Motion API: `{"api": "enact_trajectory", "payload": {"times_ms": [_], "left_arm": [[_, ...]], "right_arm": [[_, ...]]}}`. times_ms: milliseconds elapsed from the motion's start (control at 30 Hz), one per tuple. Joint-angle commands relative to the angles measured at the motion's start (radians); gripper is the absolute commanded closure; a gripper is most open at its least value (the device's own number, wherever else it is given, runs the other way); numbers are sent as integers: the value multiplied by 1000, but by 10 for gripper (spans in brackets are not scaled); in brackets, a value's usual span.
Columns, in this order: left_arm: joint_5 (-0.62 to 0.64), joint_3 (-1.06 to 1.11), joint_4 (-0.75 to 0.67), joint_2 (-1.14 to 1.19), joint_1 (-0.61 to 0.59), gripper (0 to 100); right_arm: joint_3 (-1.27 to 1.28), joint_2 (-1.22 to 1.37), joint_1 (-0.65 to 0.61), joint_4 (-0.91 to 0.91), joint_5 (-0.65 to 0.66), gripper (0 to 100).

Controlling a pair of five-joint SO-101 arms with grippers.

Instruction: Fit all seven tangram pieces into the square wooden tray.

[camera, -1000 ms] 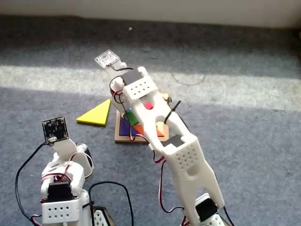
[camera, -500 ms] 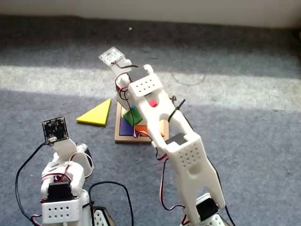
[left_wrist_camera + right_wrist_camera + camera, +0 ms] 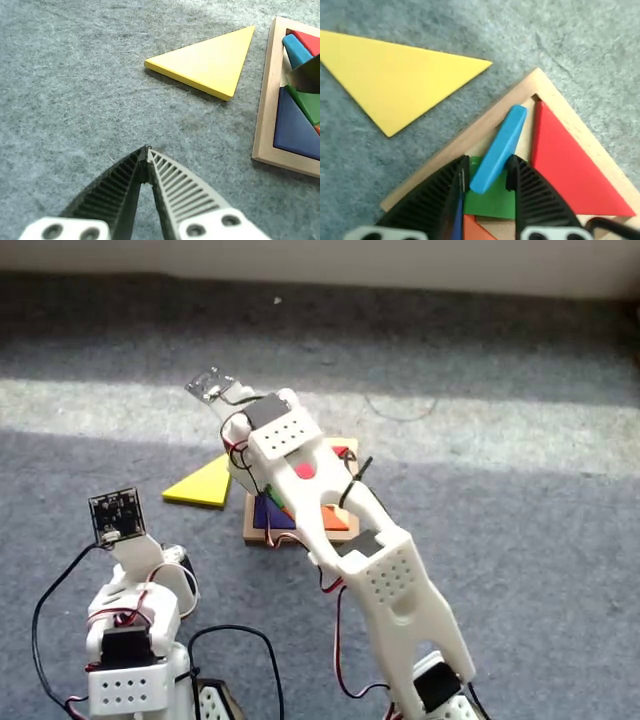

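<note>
The square wooden tray [image 3: 485,116] holds a red triangle [image 3: 570,165], a green piece [image 3: 492,200] and an orange piece [image 3: 475,227]. My right gripper [image 3: 487,167] is opening around a light blue piece [image 3: 498,144], which stands tilted on its edge in the tray's corner beside the red triangle. A large yellow triangle [image 3: 395,80] lies flat on the carpet just outside that corner. From above, my right arm [image 3: 330,510] reaches over the tray [image 3: 262,536], beside the yellow triangle [image 3: 205,483]. My left gripper [image 3: 146,150] is shut and empty over carpet, short of the yellow triangle [image 3: 210,62].
Grey carpet [image 3: 520,490] surrounds the tray, with a sunlit band across the far side. The left arm [image 3: 130,640] sits folded at the near left, with black cables [image 3: 235,635] beside it. The left wrist view shows the tray rim [image 3: 265,100] and a dark blue piece [image 3: 295,125].
My right arm's wrist has swung left over the tray toward the corner next to the yellow triangle. The left arm has not moved.
</note>
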Motion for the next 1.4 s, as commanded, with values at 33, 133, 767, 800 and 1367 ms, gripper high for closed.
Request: {"api": "enact_trajectory", "payload": {"times_ms": [33, 133, 767, 800, 1367], "left_arm": [[9, 19, 5, -25, 15, 994], [9, 19, 5, -25, 15, 994], [9, 19, 5, -25, 15, 994], [9, 19, 5, -25, 15, 994], [9, 19, 5, -25, 15, 994]], "right_arm": [[-10, -30, -16, 47, 5, 872], [-61, -24, -28, 84, 5, 872], [-302, -4, -45, 191, 3, 933], [-292, 8, -50, 171, 3, 948], [-352, 147, 18, 171, 11, 979]]}}
